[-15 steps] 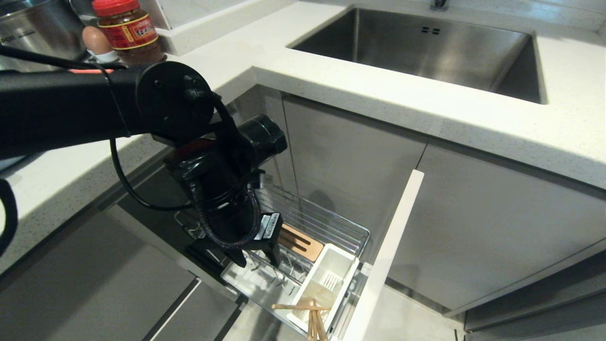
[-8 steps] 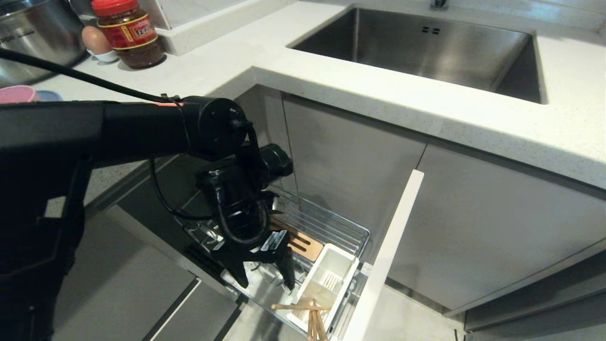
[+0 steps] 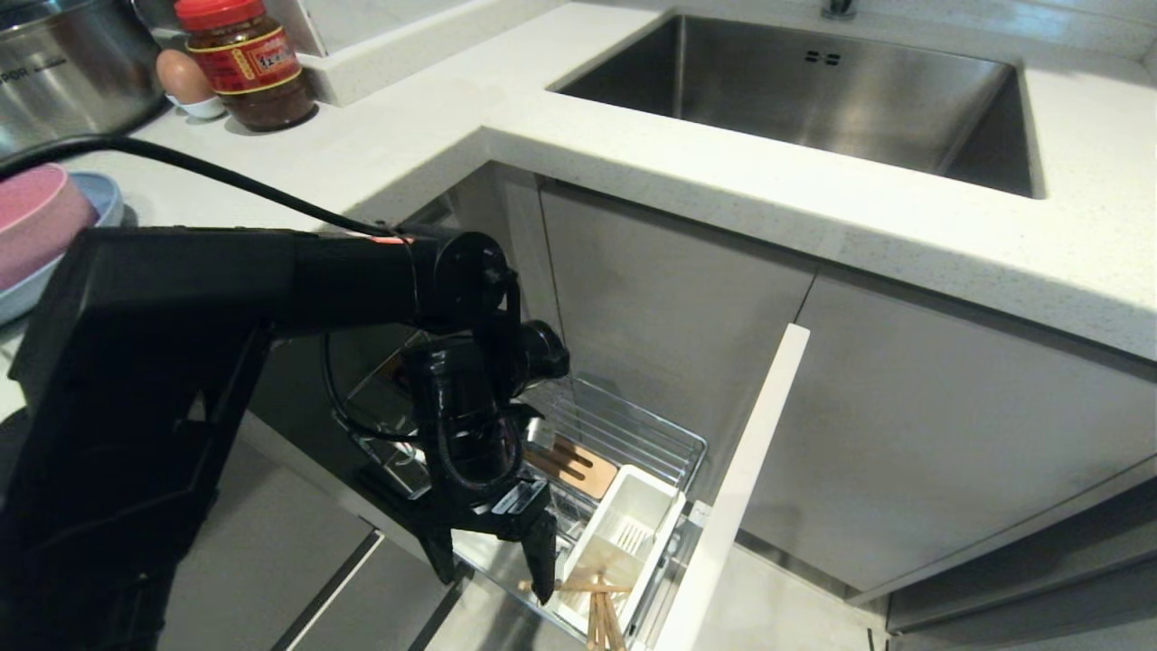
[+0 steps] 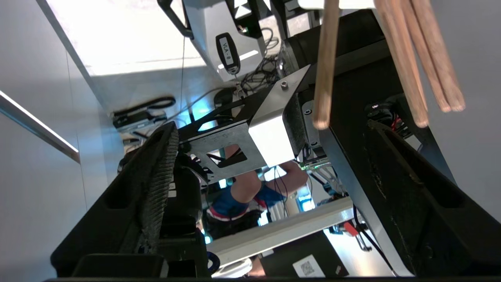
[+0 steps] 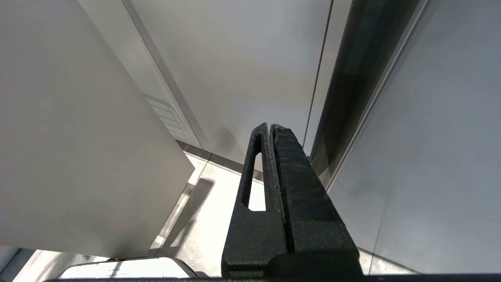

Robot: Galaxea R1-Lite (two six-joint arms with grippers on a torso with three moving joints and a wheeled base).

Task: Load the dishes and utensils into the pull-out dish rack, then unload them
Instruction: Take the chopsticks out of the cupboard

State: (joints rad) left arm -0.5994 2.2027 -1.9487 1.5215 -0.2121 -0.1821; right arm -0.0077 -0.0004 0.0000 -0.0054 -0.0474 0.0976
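Your left gripper [image 3: 493,570] hangs w/ fingers spread wide, empty, over the chrome wire pull-out dish rack [image 3: 633,434], light wooden chopsticks [image 3: 598,608] standing in its white plastic cup [image 3: 624,533] just right.

White speckled countertop [image 3: 723,172], steel sink [image 3: 813,99], grey cabinets [image 3: 949,434]

My left gripper [image 3: 493,559] is matte black with ribbed pads. Chopsticks [image 3: 598,608] at its 4 o'clock are pale wood; utensil cup [image 3: 624,533] white; rack [image 3: 633,429] chrome wire. Bowl [image 3: 36,221] pink, on a light-blue plate [image 3: 101,194]. Countertop [image 3: 723,181] white, finely speckled.
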